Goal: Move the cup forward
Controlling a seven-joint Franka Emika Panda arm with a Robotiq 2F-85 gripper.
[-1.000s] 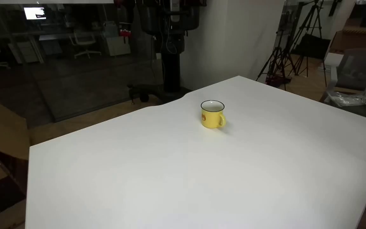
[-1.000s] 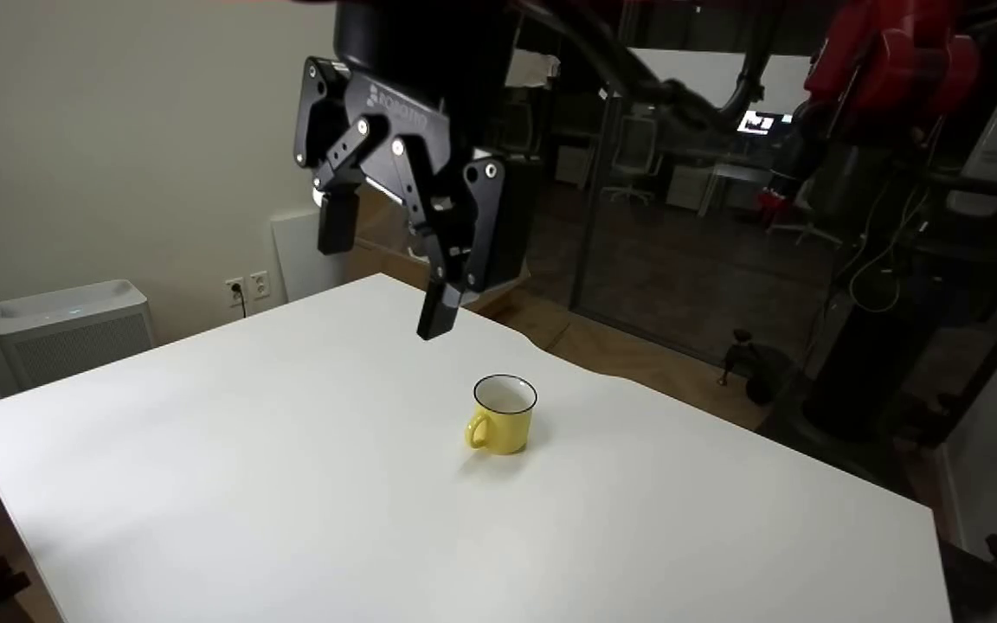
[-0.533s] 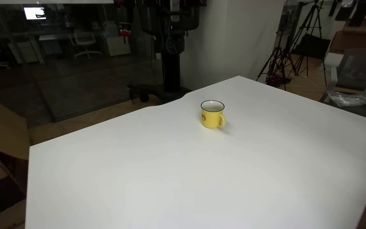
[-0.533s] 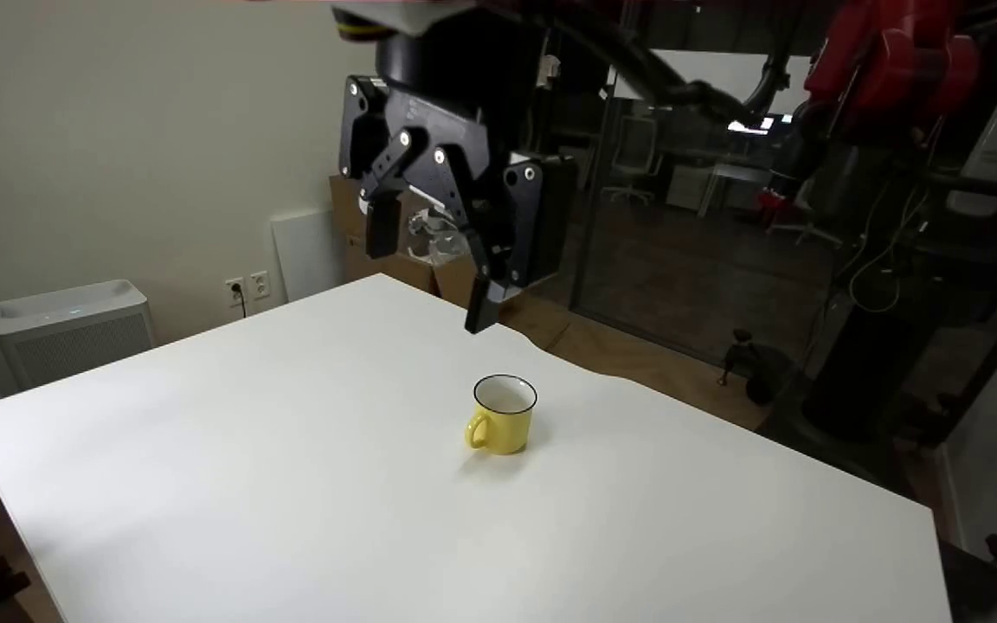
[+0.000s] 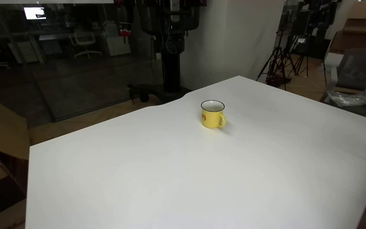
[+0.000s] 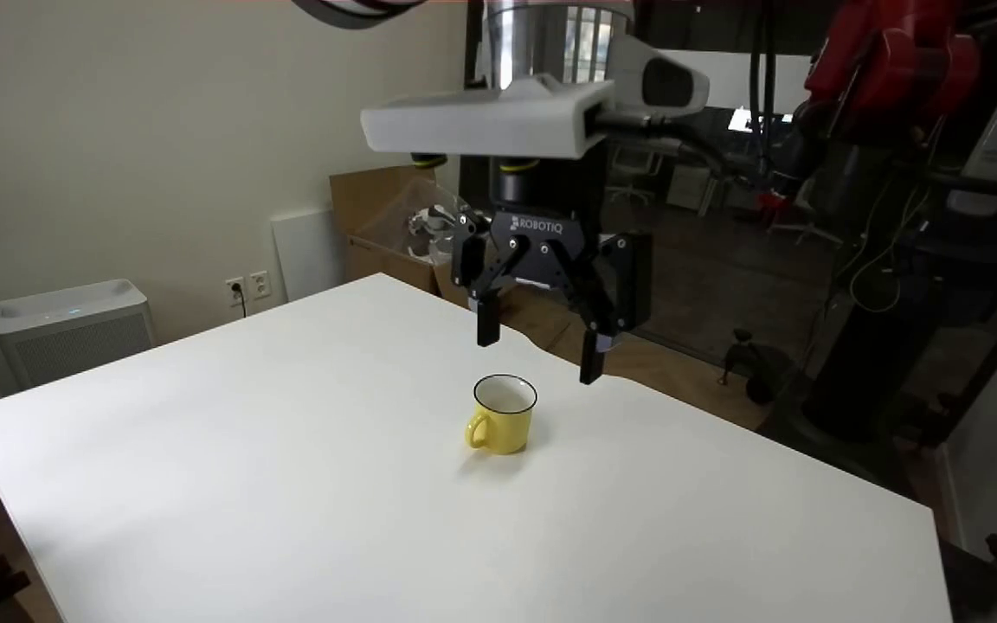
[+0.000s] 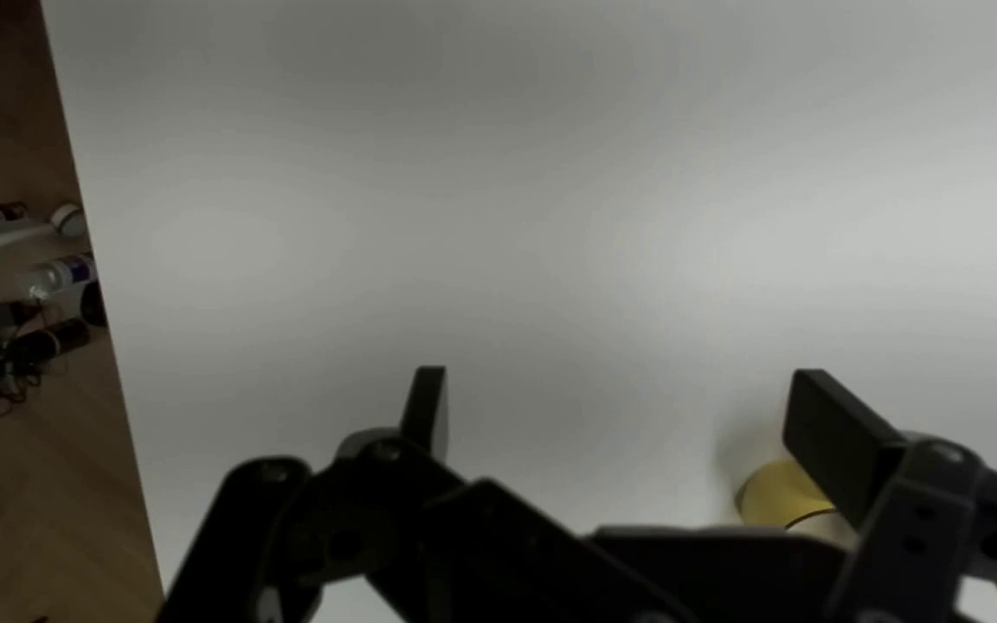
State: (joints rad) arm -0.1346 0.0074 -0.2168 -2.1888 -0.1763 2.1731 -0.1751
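Observation:
A yellow cup with a black rim and white inside stands upright on the white table. It shows in both exterior views [image 5: 212, 118] [image 6: 507, 426]. Its handle points right in one of them and left toward the camera in the other. My gripper [image 6: 540, 355] is open and empty, in the air above and beyond the cup, apart from it. It also shows dark and hard to make out at the top right of an exterior view [image 5: 311, 35]. In the wrist view the cup [image 7: 777, 495] is at the lower right, partly hidden behind the right finger of my open gripper [image 7: 620, 394].
The white table [image 5: 157, 171] has a wavy far edge, also seen in an exterior view [image 6: 308, 484]. Cardboard boxes [image 5: 10, 130] stand beyond the table. A black wheeled stand [image 5: 172, 73] is past its edge. Bottles and cables [image 7: 40, 337] lie off the table edge.
My gripper has moved right and down in an exterior view, turning from tilted to nearly upright and coming closer to the cup. It stays open. The cup has not moved.

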